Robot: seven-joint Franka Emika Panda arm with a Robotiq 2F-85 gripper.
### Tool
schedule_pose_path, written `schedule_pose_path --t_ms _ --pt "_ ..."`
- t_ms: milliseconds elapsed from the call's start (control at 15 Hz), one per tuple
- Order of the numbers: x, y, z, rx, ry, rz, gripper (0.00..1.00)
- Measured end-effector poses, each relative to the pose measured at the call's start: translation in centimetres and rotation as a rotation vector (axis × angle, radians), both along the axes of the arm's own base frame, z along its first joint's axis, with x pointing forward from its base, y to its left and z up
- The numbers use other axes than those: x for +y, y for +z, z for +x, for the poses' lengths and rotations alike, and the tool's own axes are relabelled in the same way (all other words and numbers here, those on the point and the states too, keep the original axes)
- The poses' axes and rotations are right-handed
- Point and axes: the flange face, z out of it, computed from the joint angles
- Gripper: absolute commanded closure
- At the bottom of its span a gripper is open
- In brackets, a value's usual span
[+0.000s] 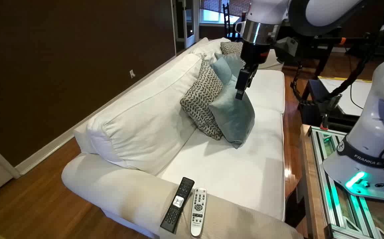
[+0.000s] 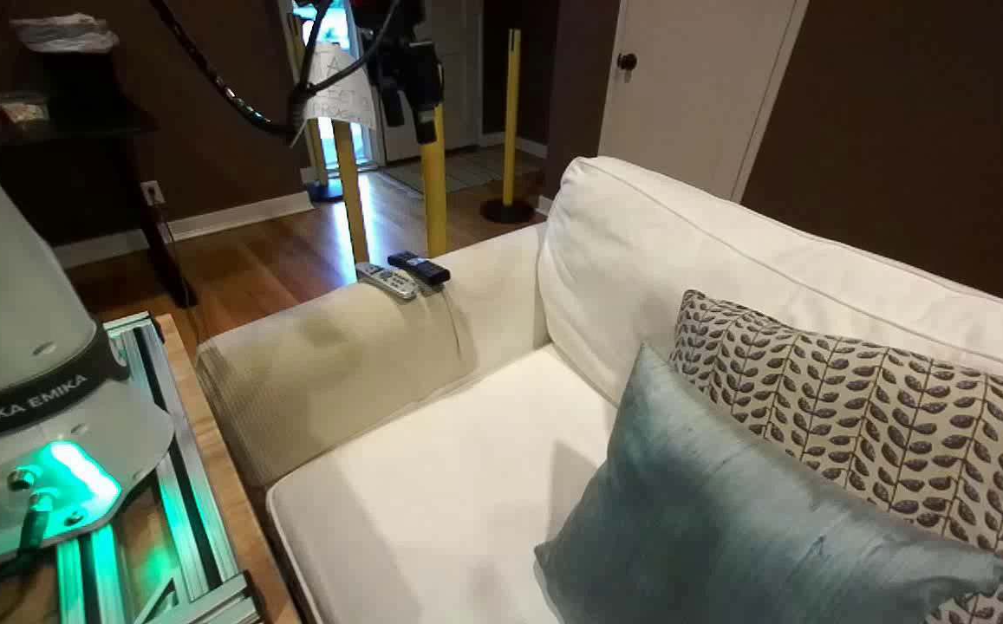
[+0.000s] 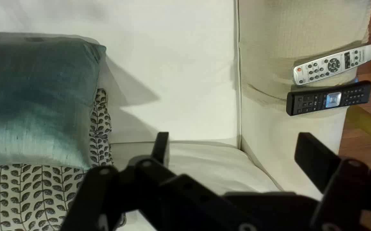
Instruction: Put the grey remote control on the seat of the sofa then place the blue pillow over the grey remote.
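Jaws spread wide | blue pillow cropped by wrist view | patterned pillow partly hidden

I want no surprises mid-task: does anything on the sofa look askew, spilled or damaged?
No spill or damage stands out. The one small oddity is on the sofa's armrest: a thin dark line, perhaps a crease, runs from the black remote, standing out against the pale fabric. The grey remote control looks intact.
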Motion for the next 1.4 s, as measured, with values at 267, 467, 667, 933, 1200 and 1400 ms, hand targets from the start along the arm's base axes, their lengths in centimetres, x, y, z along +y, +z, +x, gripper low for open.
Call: schedule_pose_path --t_ms 267,467,667,933,1200,1400 --pt "0.0 0.0 0.0 0.000 0.000 0.000 0.00" --pt "0.0 0.0 0.0 0.000 0.000 0.000 0.00" --pt "0.0 0.0 0.0 0.000 0.000 0.000 0.00" --pt "0.0 0.1 0.0 -0.001 0.000 0.000 0.00" --pt "-1.3 -0.2 0.3 0.006 -0.035 -0.006 0.00" --pt "-2.3 -0.6 0.8 0.019 -0.078 -0.009 0.00"
